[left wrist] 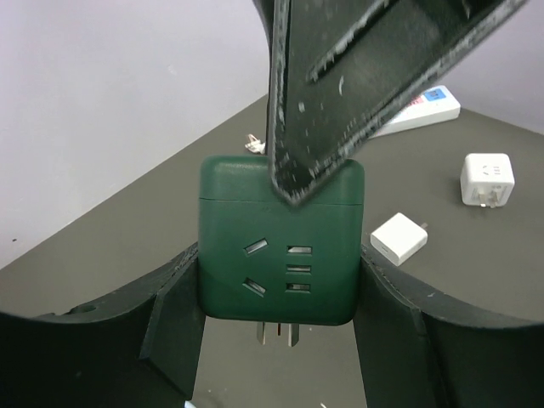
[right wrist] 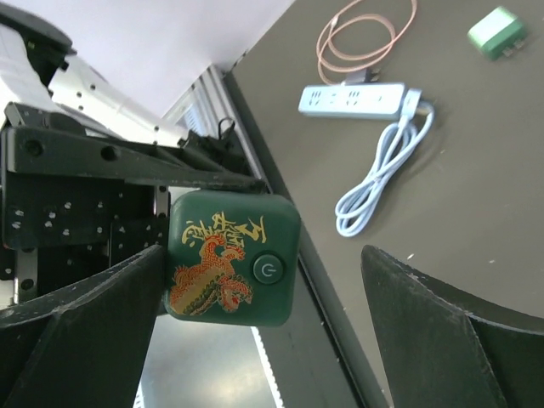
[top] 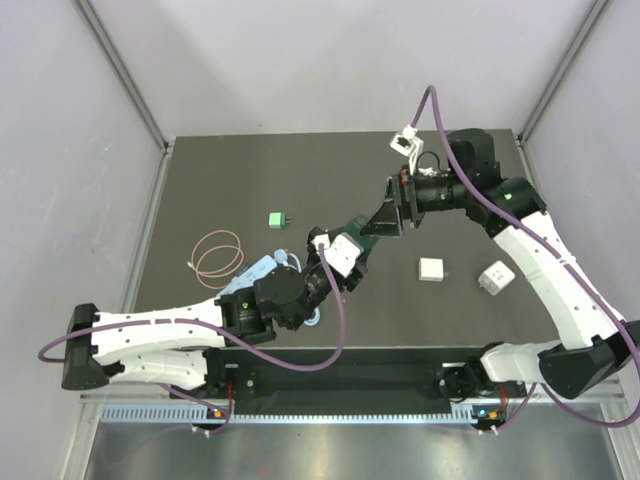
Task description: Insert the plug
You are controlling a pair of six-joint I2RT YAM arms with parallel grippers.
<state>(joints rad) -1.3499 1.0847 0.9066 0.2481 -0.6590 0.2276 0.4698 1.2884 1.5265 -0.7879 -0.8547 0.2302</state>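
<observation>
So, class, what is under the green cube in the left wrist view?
Metal prongs poke out below the green cube; the underside itself faces away, so it cannot be seen.

Plug cube [left wrist: 255,212]: dark green; socket face plain with pale slots; the other face carries a gold and orange dragon motif, gold characters above it (possibly lettering, too fine to read), and a pale ringed power symbol.
Table [top: 200,180]: matt dark grey.
Small adapter [top: 277,218]: light green.
Coiled cable [top: 218,255]: pink.
Power strip [right wrist: 353,99]: pale blue-white, cord to match.
Flat adapter [top: 432,269]: white.
Charger [top: 497,277]: white.
Arm cable [top: 434,105]: purple.
Walls [top: 300,60]: pale lilac-grey.
</observation>
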